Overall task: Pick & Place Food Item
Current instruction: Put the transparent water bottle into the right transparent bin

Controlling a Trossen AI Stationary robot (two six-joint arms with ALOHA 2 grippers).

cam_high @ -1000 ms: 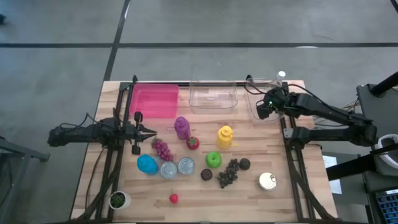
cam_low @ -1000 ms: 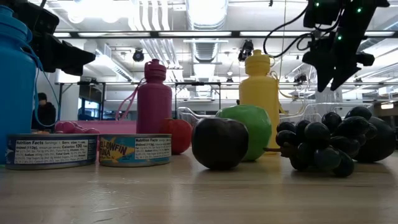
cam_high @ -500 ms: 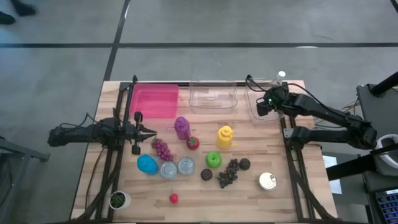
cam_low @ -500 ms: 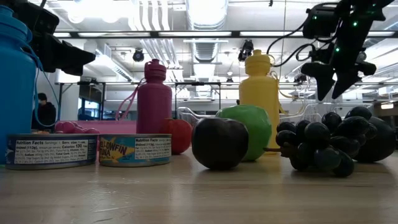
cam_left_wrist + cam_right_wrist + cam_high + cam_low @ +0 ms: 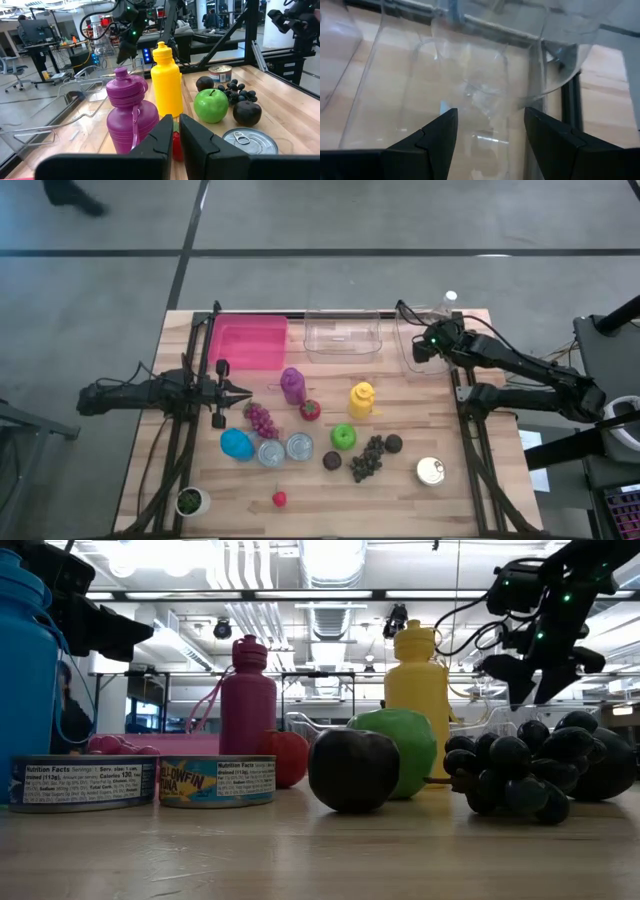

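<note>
Food lies mid-table: a green apple (image 5: pixel 343 436), dark grapes (image 5: pixel 366 460), two dark plums (image 5: pixel 393 444), a red strawberry (image 5: pixel 311 409), purple grapes (image 5: pixel 261 420) and a small red fruit (image 5: pixel 279 499). Each rests on the wood. My right gripper (image 5: pixel 419 356) is partly closed at the far right, slanting down over a clear container (image 5: pixel 465 90), with something between its fingers (image 5: pixel 435 135). My left gripper (image 5: pixel 175 135) waits shut and level at the table's left, pointing toward the purple bottle (image 5: pixel 131 117).
A pink bin (image 5: pixel 249 343) and a clear bin (image 5: pixel 343 335) stand along the far edge. A purple bottle (image 5: pixel 292 384), a yellow bottle (image 5: pixel 361 400), a blue bottle (image 5: pixel 237 444), three cans (image 5: pixel 430 471) and a small potted plant (image 5: pixel 189 501) share the table.
My right gripper has sunk lower over the clear container at the far right and has rolled a little. Its fingers stay equally wide apart. No food item has moved.
</note>
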